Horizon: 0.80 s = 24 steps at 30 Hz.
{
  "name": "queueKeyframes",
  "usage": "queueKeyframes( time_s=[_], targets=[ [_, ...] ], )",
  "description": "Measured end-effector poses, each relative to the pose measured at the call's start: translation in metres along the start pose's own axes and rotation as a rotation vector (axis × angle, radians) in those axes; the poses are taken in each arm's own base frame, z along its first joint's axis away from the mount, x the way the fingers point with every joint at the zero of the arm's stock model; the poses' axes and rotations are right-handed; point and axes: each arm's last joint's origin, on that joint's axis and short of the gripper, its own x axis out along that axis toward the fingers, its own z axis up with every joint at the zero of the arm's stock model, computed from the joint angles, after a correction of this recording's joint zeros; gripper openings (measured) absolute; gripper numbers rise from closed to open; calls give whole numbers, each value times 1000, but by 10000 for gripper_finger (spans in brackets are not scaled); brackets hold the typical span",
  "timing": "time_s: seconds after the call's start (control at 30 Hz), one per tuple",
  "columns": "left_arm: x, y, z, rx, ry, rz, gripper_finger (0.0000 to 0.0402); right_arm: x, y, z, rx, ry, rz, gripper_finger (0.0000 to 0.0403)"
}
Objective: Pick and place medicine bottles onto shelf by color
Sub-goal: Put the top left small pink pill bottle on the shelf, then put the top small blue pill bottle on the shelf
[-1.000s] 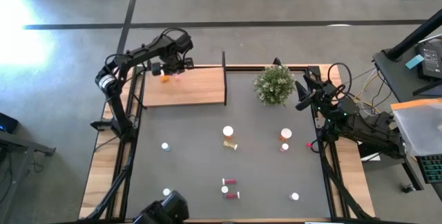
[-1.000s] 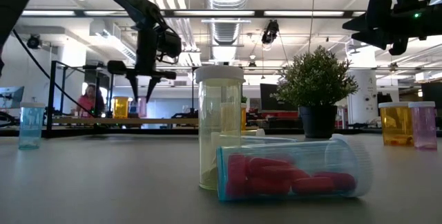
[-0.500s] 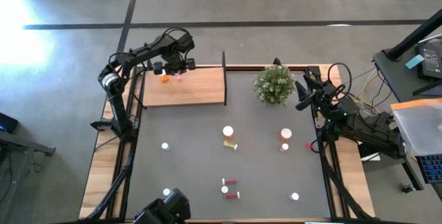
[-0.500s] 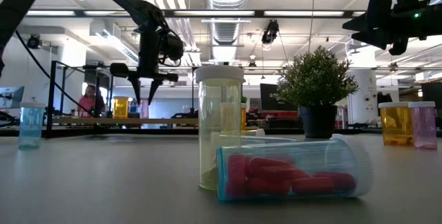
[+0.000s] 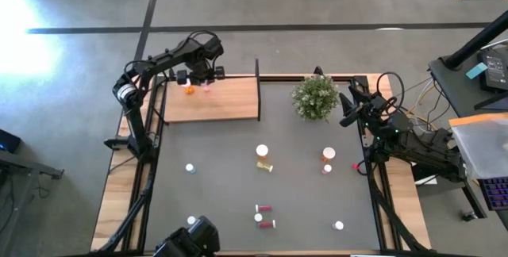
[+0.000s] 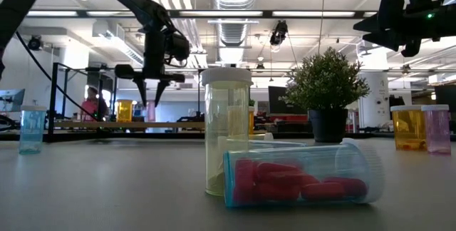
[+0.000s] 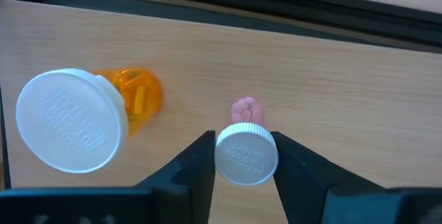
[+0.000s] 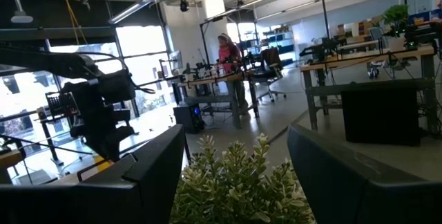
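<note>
Two small bottles stand on the flat light-brown wooden shelf (image 5: pixel 213 100) near its far edge: a larger orange one with a white cap (image 7: pixel 83 119) and, just beside it, a pink-filled one with a white cap (image 7: pixel 246 151). The left gripper (image 7: pixel 243 158) hangs over the pink bottle, its fingers flanking the cap; whether they clamp it or have just loosened I cannot tell. This looks like the placing step for the pink bottle. Next, the left arm would need to let go fully, lift straight up without tipping either bottle, then go for another on the dark grey mat (image 5: pixel 222 178). The right gripper (image 5: pixel 347 106) waits spread wide beside the green potted plant (image 5: pixel 315 97).
</note>
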Motion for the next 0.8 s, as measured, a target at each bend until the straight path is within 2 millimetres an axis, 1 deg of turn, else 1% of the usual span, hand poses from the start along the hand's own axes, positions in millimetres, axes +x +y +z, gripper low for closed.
queueKeyframes(
  time_s=[0.4,0.53,0.67,0.8],
  targets=[
    [-3,0,1,-1,-12,-1,208,0,0,0,-1,1,0,249],
    [-9,0,2,-7,-26,-18,229,0,0,0,0,1,0,249],
    [-26,5,-3,-11,-32,-54,248,0,0,0,0,0,0,249],
    [-52,13,-13,-31,-41,-124,262,0,0,0,0,0,0,249]
  ],
)
